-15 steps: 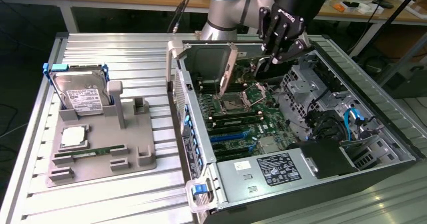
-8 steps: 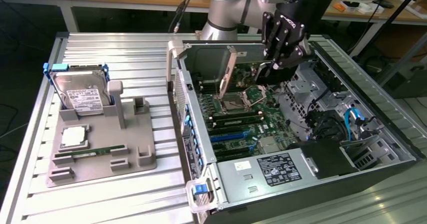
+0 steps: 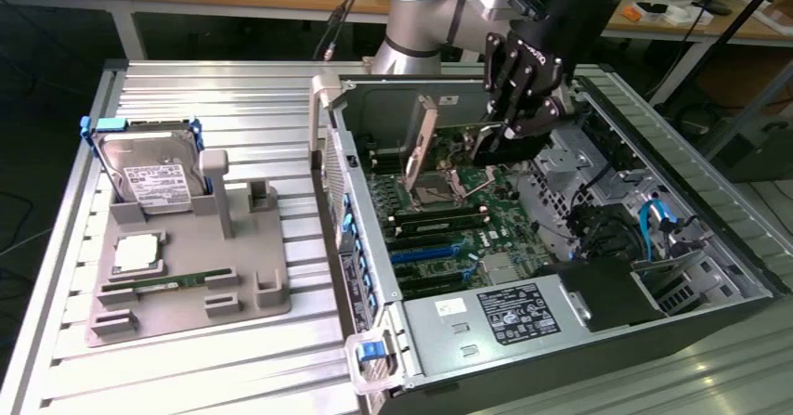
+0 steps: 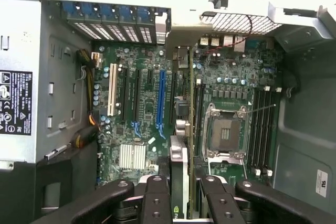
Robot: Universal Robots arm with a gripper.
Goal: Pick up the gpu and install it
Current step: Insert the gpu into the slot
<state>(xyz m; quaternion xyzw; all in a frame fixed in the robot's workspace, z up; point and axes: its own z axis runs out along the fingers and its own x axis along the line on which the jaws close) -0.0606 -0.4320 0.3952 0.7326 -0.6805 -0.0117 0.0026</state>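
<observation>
Jaws clamped on the gpu [image 4: 178,177], held on edge over the motherboard [image 4: 142,103] beside the processor socket [image 4: 224,132] inside the open computer case [image 3: 384,109]; a hard drive [image 3: 151,169] stands in a grey holder [image 3: 186,304] on the desk [image 3: 223,90].

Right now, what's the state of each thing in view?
gpu: gripped edge-on above the motherboard, not seated.
hand: shut on the gpu.
computer case: side open.
blue slot: empty.
hard drive: upright in the holder beside the case.
memory stick: resting in the holder.
</observation>
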